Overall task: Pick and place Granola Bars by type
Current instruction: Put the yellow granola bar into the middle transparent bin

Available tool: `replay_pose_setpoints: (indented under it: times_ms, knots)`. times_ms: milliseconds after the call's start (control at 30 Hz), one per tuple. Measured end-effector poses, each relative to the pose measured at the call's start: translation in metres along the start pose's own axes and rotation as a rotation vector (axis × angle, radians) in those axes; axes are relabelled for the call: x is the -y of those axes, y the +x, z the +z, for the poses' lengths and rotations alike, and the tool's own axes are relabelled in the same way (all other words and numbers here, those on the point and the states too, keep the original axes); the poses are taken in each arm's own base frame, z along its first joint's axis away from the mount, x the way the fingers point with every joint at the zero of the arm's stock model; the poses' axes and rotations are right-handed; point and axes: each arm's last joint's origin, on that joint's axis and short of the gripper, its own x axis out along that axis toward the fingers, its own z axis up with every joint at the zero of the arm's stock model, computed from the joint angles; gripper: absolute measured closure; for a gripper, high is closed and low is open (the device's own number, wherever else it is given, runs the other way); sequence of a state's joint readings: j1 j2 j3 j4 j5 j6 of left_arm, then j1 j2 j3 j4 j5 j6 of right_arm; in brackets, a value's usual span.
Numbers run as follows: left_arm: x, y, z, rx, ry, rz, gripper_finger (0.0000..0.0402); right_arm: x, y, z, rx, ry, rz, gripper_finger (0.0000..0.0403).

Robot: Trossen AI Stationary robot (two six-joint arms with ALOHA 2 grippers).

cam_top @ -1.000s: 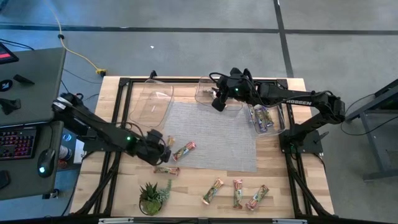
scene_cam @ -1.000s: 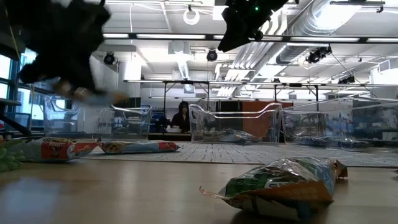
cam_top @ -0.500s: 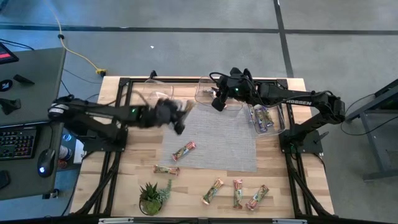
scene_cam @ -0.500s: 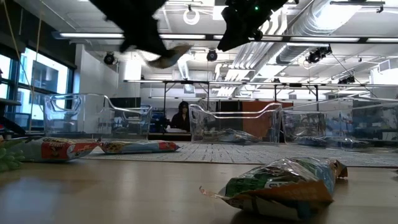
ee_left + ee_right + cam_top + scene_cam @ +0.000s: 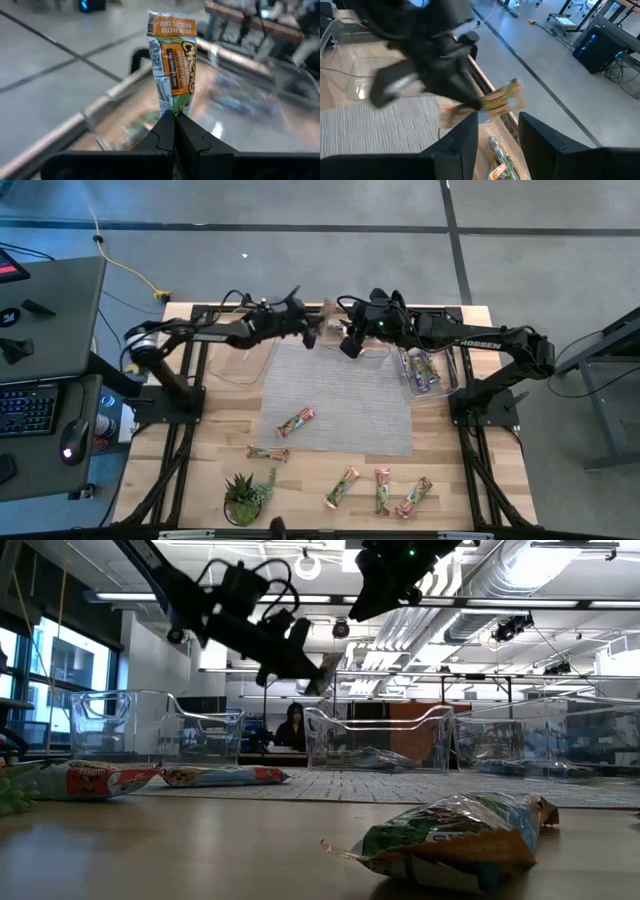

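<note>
- One green-orange bar (image 5: pixel 171 65) is carried, clamped in the left pincer (image 5: pixel 311 332), over the far middle tub (image 5: pixel 378 736).
- Release there is called for next.
- The right pincer (image 5: pixel 497 131), fingers parted and empty, hovers beside it.

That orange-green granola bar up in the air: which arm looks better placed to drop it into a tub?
The left. Its gripper is shut on the bar over the middle tub. The right gripper hovers beside it, open and empty.
</note>
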State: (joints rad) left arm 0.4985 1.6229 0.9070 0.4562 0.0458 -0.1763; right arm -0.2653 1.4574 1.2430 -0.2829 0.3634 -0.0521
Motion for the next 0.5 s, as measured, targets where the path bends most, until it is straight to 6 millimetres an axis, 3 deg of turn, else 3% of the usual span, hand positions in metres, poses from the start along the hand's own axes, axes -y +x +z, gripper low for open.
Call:
replay_pose_setpoints:
  times_ms: [233, 500]
  knots:
    - [-0.011, 0.022, -0.015, 0.059, -0.003, -0.127, 0.0394, 0.000, 0.000, 0.000, 0.003, 0.001, 0.000, 0.0279]
    - [-0.015, 0.032, -0.027, 0.005, 0.017, -0.094, 0.0328, 0.000, 0.000, 0.000, 0.003, 0.001, 0.000, 0.0279]
